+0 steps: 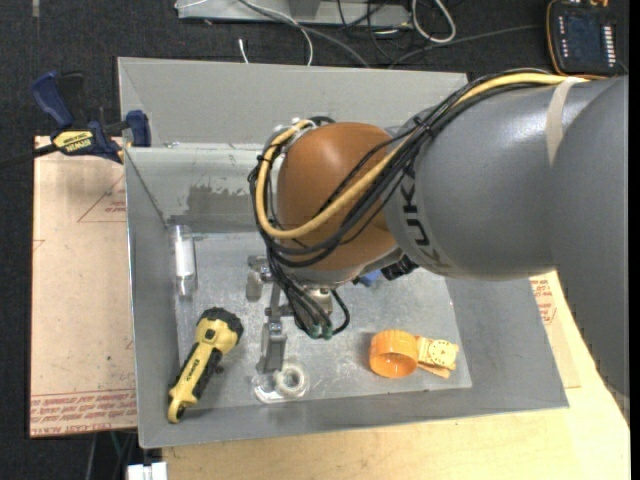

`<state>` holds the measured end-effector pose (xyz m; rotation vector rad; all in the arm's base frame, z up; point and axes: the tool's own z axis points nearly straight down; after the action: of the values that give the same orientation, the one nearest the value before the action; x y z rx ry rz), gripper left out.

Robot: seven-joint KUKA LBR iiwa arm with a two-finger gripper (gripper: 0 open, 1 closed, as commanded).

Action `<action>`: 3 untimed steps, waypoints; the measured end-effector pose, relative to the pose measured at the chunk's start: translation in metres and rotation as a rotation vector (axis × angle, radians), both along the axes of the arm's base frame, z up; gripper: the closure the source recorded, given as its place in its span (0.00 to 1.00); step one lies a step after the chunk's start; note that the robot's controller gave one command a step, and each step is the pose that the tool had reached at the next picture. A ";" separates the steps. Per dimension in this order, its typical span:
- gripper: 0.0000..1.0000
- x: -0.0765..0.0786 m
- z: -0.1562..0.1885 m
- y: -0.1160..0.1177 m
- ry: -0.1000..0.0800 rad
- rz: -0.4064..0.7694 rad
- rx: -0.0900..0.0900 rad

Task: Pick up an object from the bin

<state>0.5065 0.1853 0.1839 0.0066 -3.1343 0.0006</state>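
My gripper (272,353) reaches down from under the orange cover into the front middle of the bin. Its tip stands right at a clear plastic ring (281,382) that lies flat on the bin floor by the front wall. A yellow and black hand tool (203,362) lies slantwise to the left of the ring. To the right lies an orange tape roll (392,354) with a tan tag (437,356) beside it.
A clear white tube (184,259) lies along the left wall. A small blue thing (366,279) peeks out from under the arm near the bin's middle. The arm and its cover hide the back right of the bin.
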 end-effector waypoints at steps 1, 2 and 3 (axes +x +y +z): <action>0.00 0.002 0.004 -0.001 -0.007 -0.005 0.001; 0.00 0.045 -0.105 0.048 -0.011 0.534 0.006; 0.00 0.032 -0.054 0.033 -0.011 0.550 0.005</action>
<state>0.5388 0.2178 0.1296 0.8608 -3.0250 -0.0036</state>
